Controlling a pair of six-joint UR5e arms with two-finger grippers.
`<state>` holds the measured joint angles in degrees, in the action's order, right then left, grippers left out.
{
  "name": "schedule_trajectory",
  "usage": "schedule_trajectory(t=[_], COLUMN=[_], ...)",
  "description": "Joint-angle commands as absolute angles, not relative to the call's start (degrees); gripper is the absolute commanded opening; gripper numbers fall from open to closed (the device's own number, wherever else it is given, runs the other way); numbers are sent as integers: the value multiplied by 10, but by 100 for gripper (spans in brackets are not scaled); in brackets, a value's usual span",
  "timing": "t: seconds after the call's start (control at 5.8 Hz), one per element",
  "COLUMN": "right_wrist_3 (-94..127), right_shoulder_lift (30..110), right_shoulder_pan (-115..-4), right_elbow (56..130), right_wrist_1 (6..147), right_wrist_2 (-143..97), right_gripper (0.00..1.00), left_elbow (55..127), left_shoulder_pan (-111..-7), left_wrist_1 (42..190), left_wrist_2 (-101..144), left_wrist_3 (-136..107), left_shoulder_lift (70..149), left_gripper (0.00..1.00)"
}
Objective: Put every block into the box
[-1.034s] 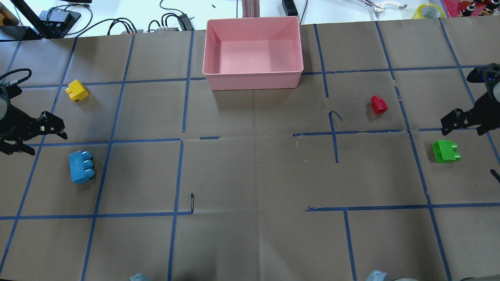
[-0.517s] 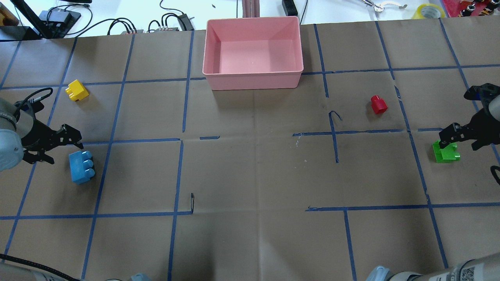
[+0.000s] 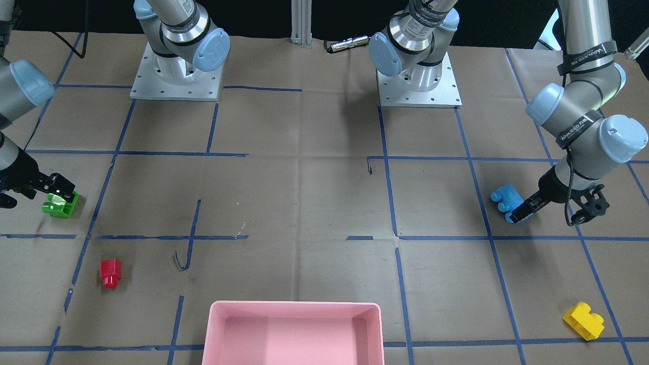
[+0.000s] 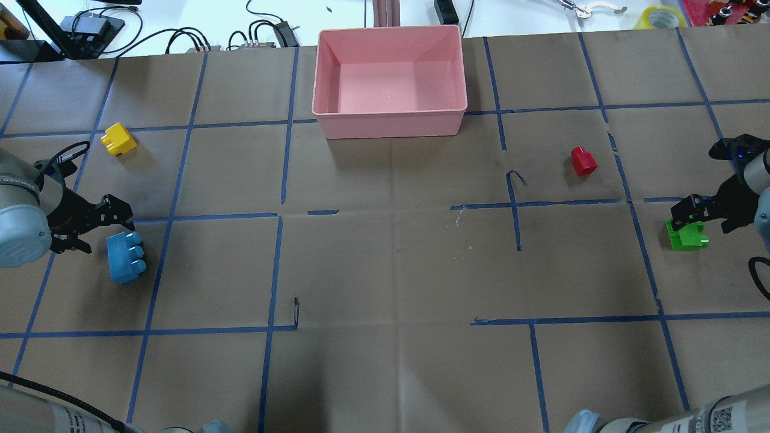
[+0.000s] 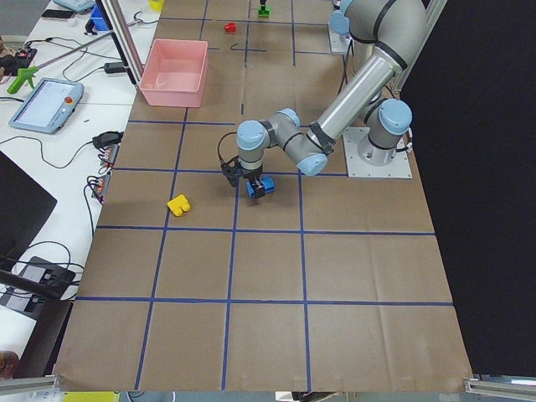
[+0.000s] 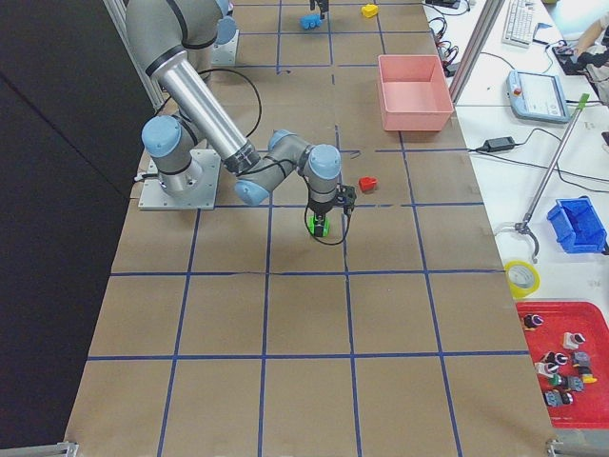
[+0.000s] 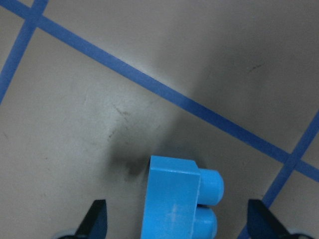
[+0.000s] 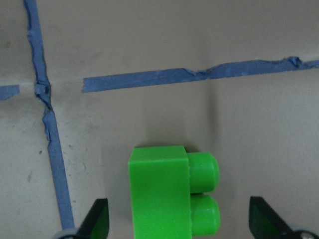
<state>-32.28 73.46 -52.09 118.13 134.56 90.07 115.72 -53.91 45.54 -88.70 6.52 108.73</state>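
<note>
From where I stood, both arms looked set on a first pick, with nothing yet in the box. The left gripper (image 4: 99,227) hung low over the table with its fingers spread wide and nothing in them. The far end of the blue block (image 4: 124,257) lay between them, with a gap on either side. The yellow block (image 4: 118,139) sat a little beyond that gripper, farther from the robot. The box (image 4: 390,123) stood well off, ahead of it and in toward the middle of the table. The red block (image 4: 583,161) lay ahead of the right gripper (image 4: 702,221) and inward of it. The right gripper was likewise wide open and empty, straddling one end of the green block (image 4: 684,237). I judged the next move for each arm was to settle a touch lower and farther along its block. Then it would close squarely on the flat back and the studs, before lifting toward the box. A grip that near the end looked likely to let a block twist.
</note>
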Motion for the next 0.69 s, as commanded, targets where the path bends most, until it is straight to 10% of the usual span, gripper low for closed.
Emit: schedule_trajectory(t=[0.0, 0.52], right_wrist_3=[-323, -323], right_shoulder_lift=[727, 724], right_shoulder_pan=[-520, -520], right_elbow=[1188, 1193], right_wrist_1=[1349, 1359], right_wrist_2=[902, 900], right_gripper=[100, 100], left_elbow=[1176, 1198], left_shoulder_pan=[-541, -539], left_wrist_1=[441, 392], left_wrist_2=[-887, -889], left_wrist_3=[62, 71], left_shoulder_lift=[1093, 1100], left_gripper=[99, 99])
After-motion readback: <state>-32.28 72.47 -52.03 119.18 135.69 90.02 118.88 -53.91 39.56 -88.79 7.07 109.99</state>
